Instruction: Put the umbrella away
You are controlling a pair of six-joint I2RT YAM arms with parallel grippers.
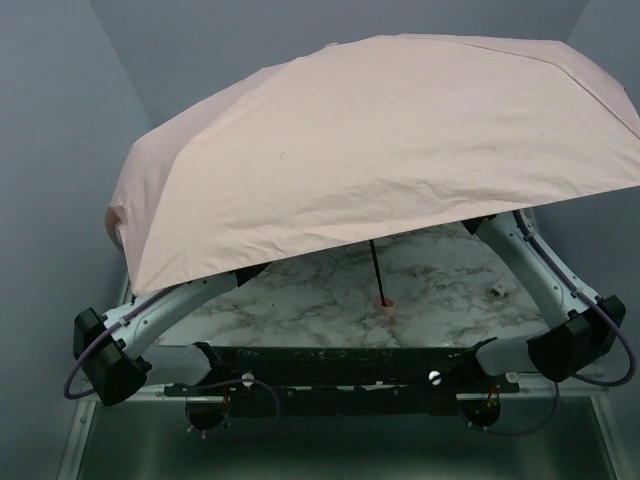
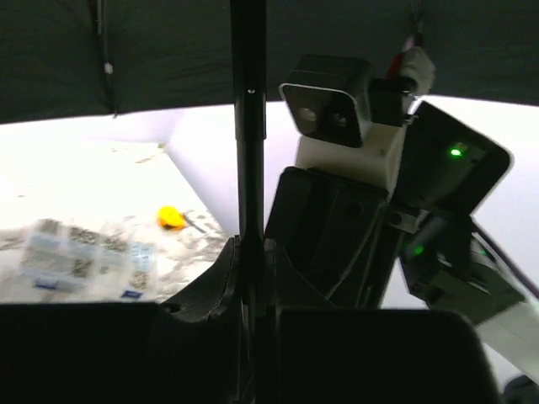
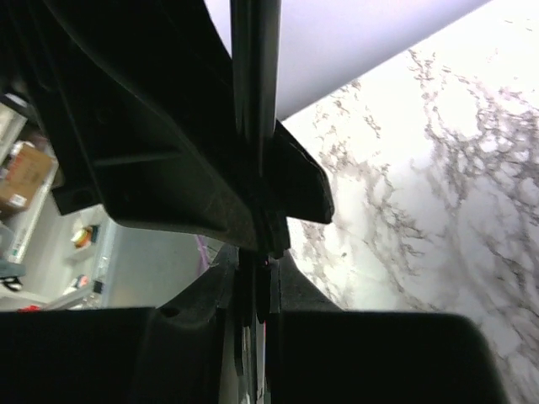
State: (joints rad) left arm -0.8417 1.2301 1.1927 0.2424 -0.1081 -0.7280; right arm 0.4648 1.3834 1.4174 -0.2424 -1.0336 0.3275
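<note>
Progress is slight, we judge: the umbrella [image 1: 400, 150] stands fully open. Its pale pink canopy [image 1: 300, 180] is spread over most of the marble table [image 1: 300, 300] and hides both wrists from the overhead camera. Its thin dark shaft [image 1: 376, 268] runs down at a slight tilt to the small pink handle [image 1: 384, 303], which sits on or just above the tabletop near the front edge; we cannot tell which.

Under the canopy, the left gripper [image 2: 249, 263] is clamped on the shaft. The right gripper [image 3: 253, 276] is pinched onto the same shaft, so close beside it that each wrist camera is largely filled by the other arm's housing.

Nearly everything looks left to do: collapsing the canopy, telescoping the shaft, gathering the fabric and stowing it.

A clear labelled plastic packet [image 2: 84, 257] lies flat on the marble to one side, with a small yellow object [image 2: 171, 217] beyond it, both well apart from the shaft. The two crowded grippers and the low canopy overhead seem to us the main obstacles.
</note>
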